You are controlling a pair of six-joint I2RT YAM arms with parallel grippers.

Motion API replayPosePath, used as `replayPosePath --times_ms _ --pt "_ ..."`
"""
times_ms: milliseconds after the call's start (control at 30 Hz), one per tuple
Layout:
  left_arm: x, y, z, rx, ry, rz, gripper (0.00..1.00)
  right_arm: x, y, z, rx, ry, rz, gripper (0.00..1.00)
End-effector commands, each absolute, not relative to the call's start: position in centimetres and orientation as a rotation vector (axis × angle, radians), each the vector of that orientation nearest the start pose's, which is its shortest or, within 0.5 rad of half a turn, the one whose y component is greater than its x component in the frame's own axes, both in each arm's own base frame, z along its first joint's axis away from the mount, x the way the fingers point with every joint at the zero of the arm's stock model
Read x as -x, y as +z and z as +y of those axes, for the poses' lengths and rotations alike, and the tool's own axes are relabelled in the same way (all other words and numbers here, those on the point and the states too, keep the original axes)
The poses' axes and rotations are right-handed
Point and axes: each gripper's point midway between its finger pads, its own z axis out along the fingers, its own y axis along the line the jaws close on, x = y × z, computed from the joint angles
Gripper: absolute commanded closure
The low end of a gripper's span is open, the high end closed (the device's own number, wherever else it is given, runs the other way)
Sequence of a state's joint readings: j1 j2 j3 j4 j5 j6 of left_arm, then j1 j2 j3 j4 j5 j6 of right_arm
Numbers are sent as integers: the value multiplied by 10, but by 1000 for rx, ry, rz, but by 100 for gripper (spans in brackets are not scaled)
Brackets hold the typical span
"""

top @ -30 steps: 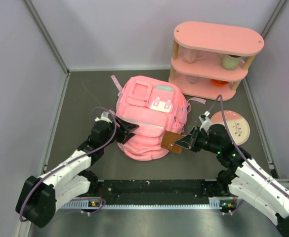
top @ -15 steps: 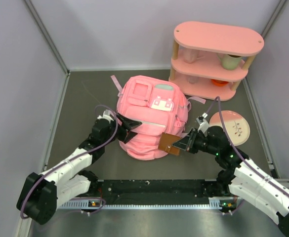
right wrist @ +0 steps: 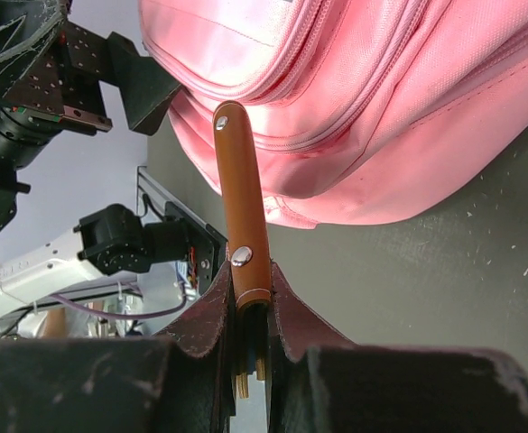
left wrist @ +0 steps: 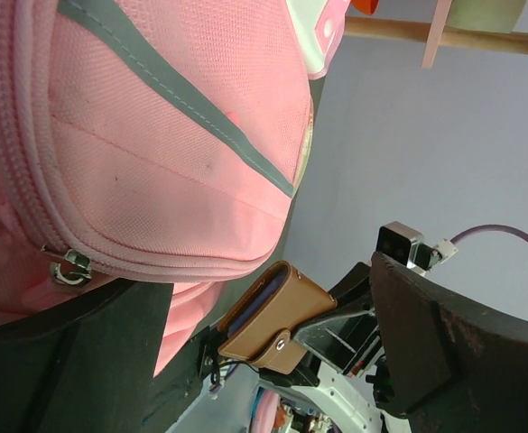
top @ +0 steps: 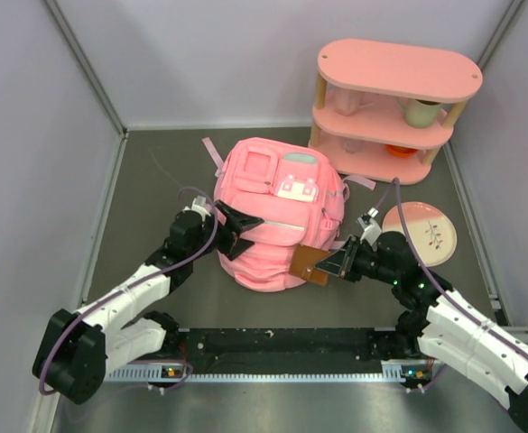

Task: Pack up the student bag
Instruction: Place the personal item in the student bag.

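Observation:
The student bag (top: 277,212), a pink backpack with a grey stripe, lies in the middle of the table, pockets up. My left gripper (top: 238,229) is open at its near-left side, holding nothing. In the left wrist view the fingers (left wrist: 444,352) spread wide below the bag (left wrist: 155,135), beside a metal zipper pull (left wrist: 69,268). My right gripper (top: 338,263) is shut on a brown leather wallet (top: 310,264) at the bag's near-right corner. In the right wrist view the wallet (right wrist: 241,198) stands on edge between the pads (right wrist: 286,316), its far end against the bag (right wrist: 363,99).
A pink oval shelf unit (top: 394,108) stands at the back right with a pale cup (top: 420,111) on its middle level. A pink plate (top: 420,233) lies right of the bag, behind my right arm. Grey walls close in the table.
My left gripper has opened wider and shifted slightly up along the bag's side. The right gripper has carried the wallet a little left and nearer, then held still.

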State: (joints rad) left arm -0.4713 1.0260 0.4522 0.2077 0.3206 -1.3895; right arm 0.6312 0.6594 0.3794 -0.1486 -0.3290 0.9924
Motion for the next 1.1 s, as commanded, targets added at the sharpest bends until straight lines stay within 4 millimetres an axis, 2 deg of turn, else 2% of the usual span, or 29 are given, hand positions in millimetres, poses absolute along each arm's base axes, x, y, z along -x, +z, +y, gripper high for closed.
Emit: replayPosePath --times_ms 0,200,233,300,367,567,700,800,933,1067 --pt "-261 208 -242 686 -1519 2033 7 -162 159 229 -155 1311 2201 100" --pt "-261 205 -244 715 -1537 2041 7 -161 158 231 -148 1317 2207 100" --pt "-262 203 -245 713 -1533 2051 9 -161 156 231 -156 1319 2211 100" --pt "-263 205 -247 708 -1550 2040 22 -161 152 232 -189 1340 2212 100" --pt "-263 205 -248 715 -1576 2028 28 -160 145 235 -219 1358 2244 100" --pt "-266 215 -249 687 -1583 2004 30 -162 142 244 -259 1437 2229 100" --pt "-266 217 -250 672 -1588 2004 30 -168 153 255 -232 1519 2167 100" --pt "-264 215 -250 669 -1589 2009 30 -179 153 258 -236 1495 2155 100" --pt "-262 212 -250 661 -1590 2016 30 -192 171 265 -210 1519 2097 100" --pt "-260 208 -249 657 -1582 2022 30 -203 185 264 -205 1569 2021 100"
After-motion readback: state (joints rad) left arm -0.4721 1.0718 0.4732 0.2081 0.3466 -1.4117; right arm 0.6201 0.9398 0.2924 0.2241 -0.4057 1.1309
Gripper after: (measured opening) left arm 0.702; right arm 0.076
